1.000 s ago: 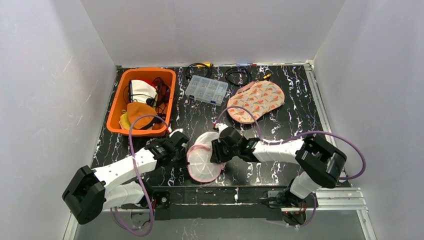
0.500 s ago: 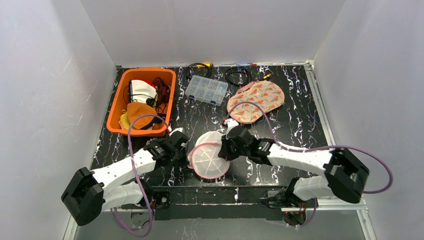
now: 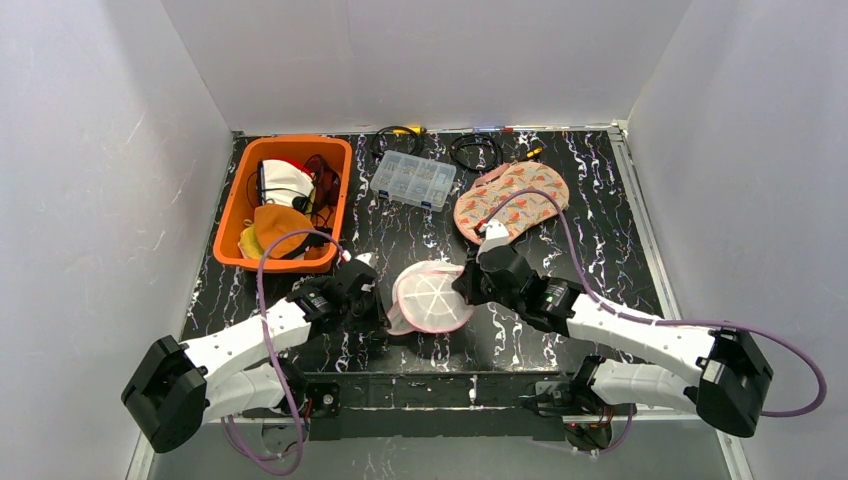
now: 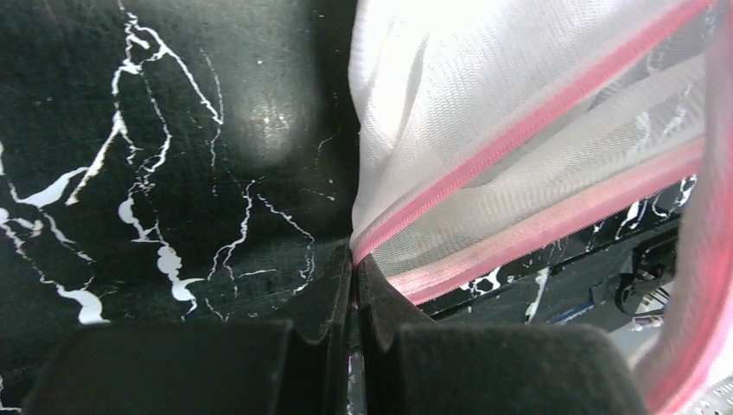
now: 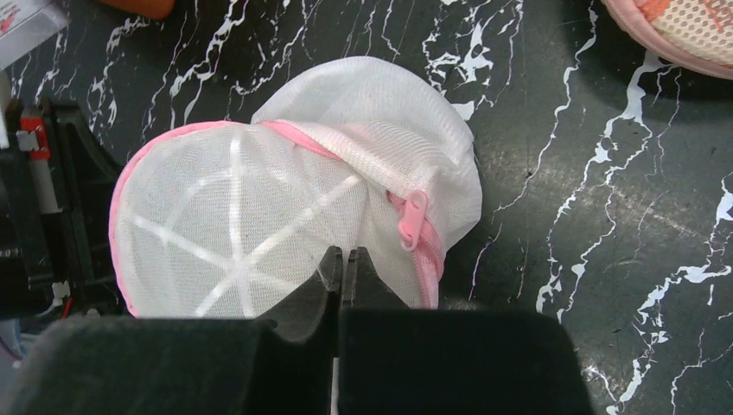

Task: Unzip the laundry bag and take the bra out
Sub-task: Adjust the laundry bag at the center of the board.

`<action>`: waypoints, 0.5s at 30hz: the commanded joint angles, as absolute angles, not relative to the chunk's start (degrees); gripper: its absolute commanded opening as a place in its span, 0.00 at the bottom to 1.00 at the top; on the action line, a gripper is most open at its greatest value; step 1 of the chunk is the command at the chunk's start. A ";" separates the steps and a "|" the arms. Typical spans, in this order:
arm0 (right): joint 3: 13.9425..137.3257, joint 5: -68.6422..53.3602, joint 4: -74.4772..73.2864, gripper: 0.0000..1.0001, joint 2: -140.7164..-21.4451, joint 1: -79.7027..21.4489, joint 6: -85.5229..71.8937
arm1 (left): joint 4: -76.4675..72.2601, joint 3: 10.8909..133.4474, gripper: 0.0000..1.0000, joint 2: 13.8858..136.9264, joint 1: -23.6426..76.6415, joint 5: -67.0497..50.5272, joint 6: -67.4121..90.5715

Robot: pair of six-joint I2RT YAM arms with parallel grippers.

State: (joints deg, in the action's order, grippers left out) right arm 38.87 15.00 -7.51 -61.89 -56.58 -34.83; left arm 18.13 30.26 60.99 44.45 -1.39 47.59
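Note:
The laundry bag (image 3: 432, 298) is a round white mesh pouch with pink trim, held between the two arms. My left gripper (image 3: 384, 309) is shut on its left edge; in the left wrist view the jaws (image 4: 354, 257) pinch the pink zipper tape where the mesh (image 4: 484, 121) fans out. My right gripper (image 3: 466, 285) is at the bag's right side, shut on the mesh and holding it up. In the right wrist view its tips (image 5: 346, 254) pinch the mesh (image 5: 242, 216), just left of the pink zipper pull (image 5: 413, 216). The zipper looks closed. The bra is hidden.
An orange bin (image 3: 240, 205) of clothes stands at the back left. A clear compartment box (image 3: 413, 180) and black cables (image 3: 475, 150) lie at the back. A patterned, pink-edged fabric piece (image 3: 512, 203) lies just behind my right gripper.
My right gripper has shut and moved away from the arm bases and to the right. The bag has shifted the same way, its left edge still held by the left gripper.

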 commanded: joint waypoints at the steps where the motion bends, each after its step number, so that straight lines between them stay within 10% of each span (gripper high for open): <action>1: 39.97 21.40 -2.73 0.01 -63.87 -56.01 -38.31 | 17.58 30.87 0.00 60.99 44.68 -4.72 47.53; 13: 35.64 24.84 10.31 0.02 -70.64 -55.99 -43.24 | 17.49 33.14 0.02 62.80 44.57 -6.33 48.25; 15: 36.58 24.13 9.88 0.17 -72.00 -55.94 -42.95 | 18.72 33.31 0.13 61.51 44.59 -5.93 48.32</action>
